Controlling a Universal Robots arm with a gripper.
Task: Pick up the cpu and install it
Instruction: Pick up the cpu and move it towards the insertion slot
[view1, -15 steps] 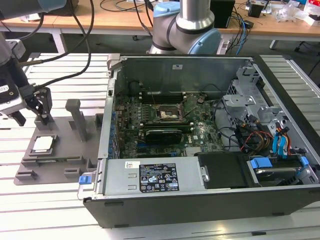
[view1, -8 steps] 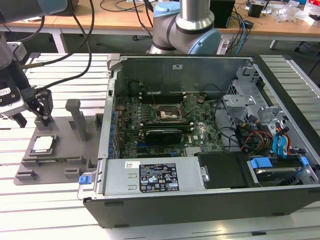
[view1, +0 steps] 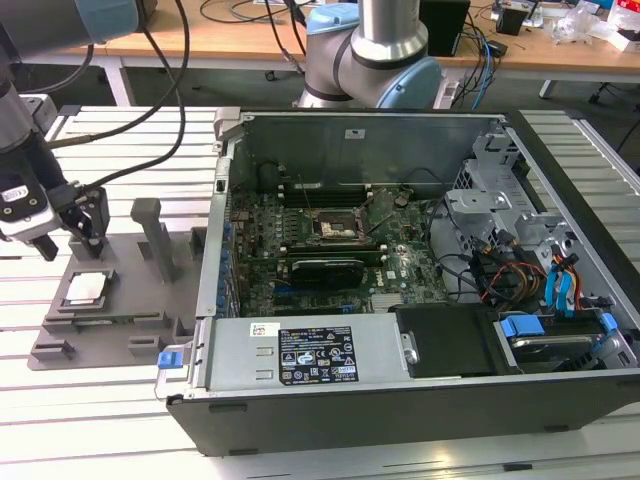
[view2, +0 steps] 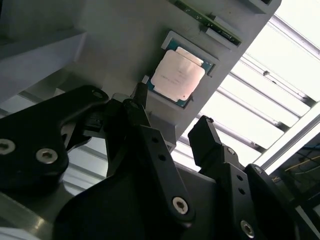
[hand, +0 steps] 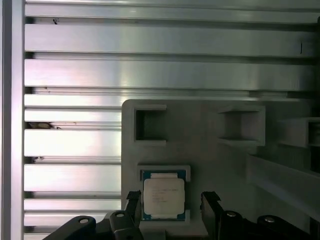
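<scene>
My black gripper (hand: 172, 199), jaws spread, hangs just over the flat square silvery-topped cpu (hand: 163, 196), lying face-up, edges squared to my jaws, in the grey plastic fixture tray (hand: 205, 135), upright tray post (view1: 152, 228) beside.

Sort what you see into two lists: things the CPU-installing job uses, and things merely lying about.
Job in hand: cpu, open gripper, fixture tray, motherboard socket, computer case.

Lying about: cables on the far bench, black box, crumpled plastic.
</scene>
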